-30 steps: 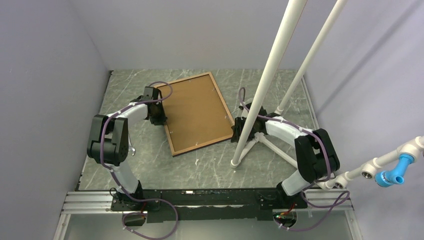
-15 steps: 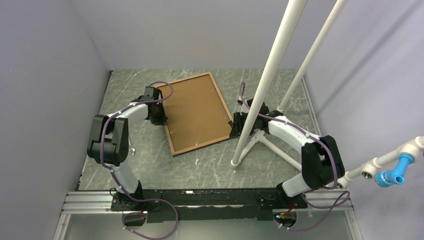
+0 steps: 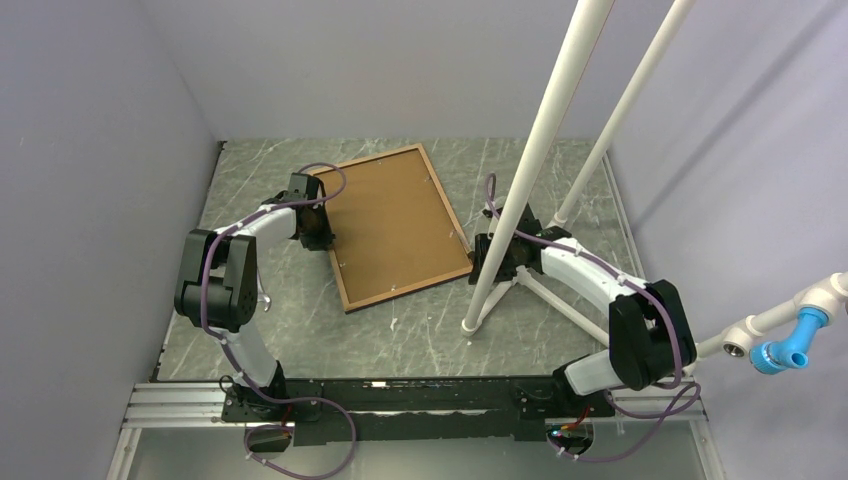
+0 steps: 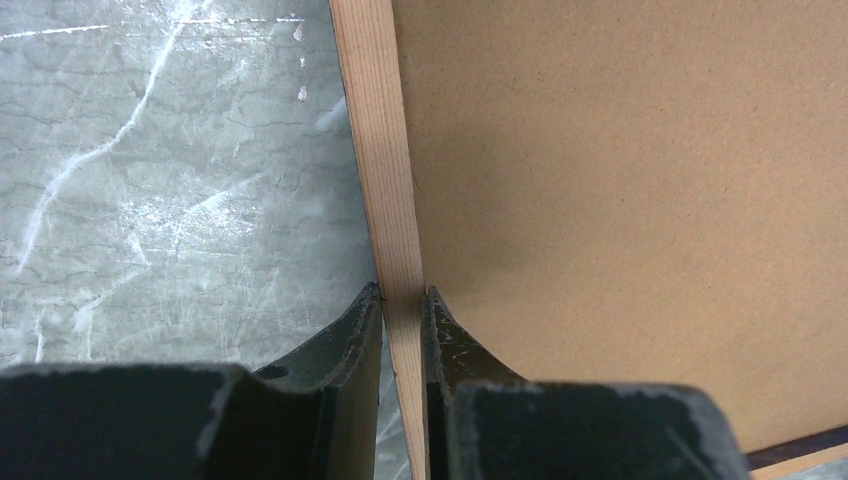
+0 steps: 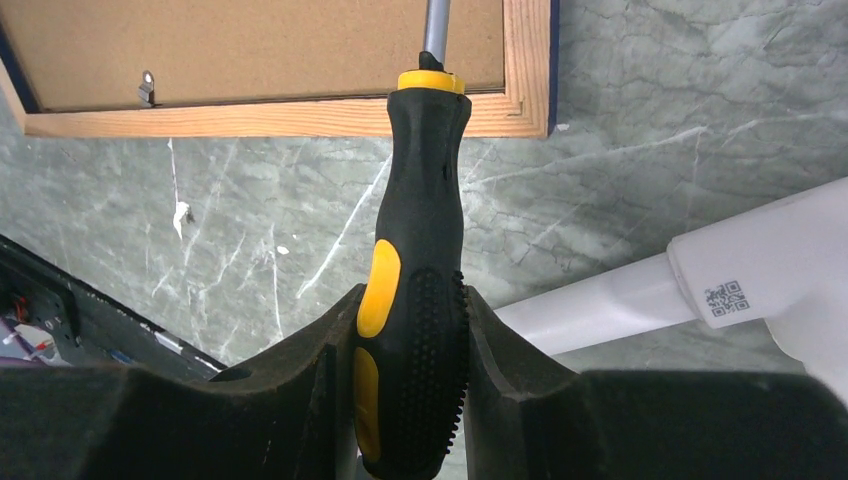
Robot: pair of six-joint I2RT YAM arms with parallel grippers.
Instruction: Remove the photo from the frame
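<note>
You can't see the photo: the thin navy-edged wooden frame with brown backing (image 3: 392,228) lies face down mid-table. Your left gripper (image 4: 402,292) pinches its wooden rim; the right gripper (image 5: 410,300) clamps a black-and-yellow screwdriver (image 5: 420,180), tip cut off, over a grey marble table (image 3: 430,330) between pale walls (image 3: 100,120)

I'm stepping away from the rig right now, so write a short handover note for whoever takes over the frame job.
Left gripper: shut on the frame, on its wood rim.
Right gripper: shut on the screwdriver; shaft over the backing board, tip out of view.
Frame: face down on the table, backing board in place, a metal tab showing.
Photo: not visible.
Done: frame gripped, tool in hand.
Left: free and lift the backing board, take the photo out.
</note>
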